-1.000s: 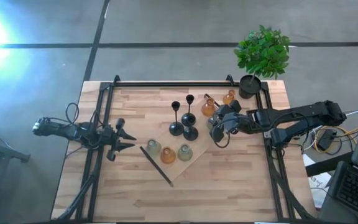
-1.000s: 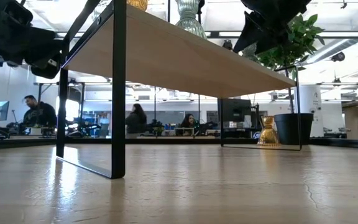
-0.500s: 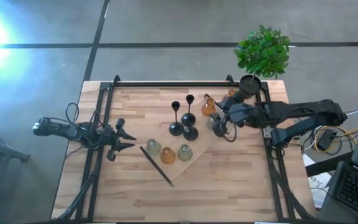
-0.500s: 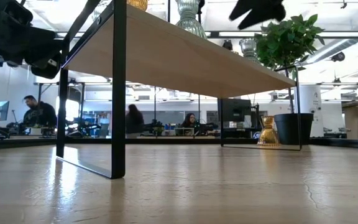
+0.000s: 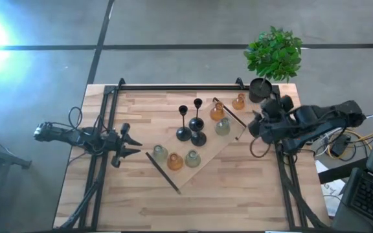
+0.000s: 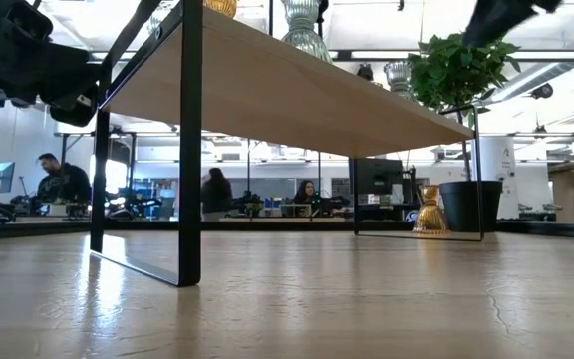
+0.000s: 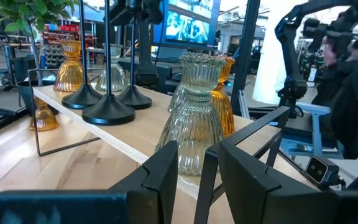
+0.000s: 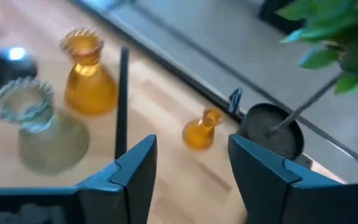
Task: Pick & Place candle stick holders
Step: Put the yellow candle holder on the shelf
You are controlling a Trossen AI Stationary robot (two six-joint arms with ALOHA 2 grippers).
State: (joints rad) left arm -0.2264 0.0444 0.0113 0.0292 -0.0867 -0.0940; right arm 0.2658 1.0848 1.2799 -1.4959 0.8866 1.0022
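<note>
A low wooden shelf (image 5: 207,147) on black legs stands mid-table. On it stand three black stemmed candle stick holders (image 5: 197,123), three glass ones (image 5: 175,162) at its near end, and an amber one (image 5: 217,111) beside a pale green one (image 5: 223,126) at its far end. A small amber holder (image 5: 239,101) stands on the table by the plant pot. My right gripper (image 5: 254,127) is open and empty, raised to the right of the shelf. My left gripper (image 5: 132,145) is open and level at the table's left, pointing at the shelf.
A black pot (image 5: 259,89) with a green plant (image 5: 274,53) stands at the table's far right corner, close to my right arm. Bare wood lies in front of the shelf toward the near edge. People sit in the room beyond the table (image 6: 217,189).
My right gripper has drawn back from the far end of the shelf toward the table's right edge, rising and tipping. The pale green holder it hung over now stands uncovered on the shelf beside the amber one.
</note>
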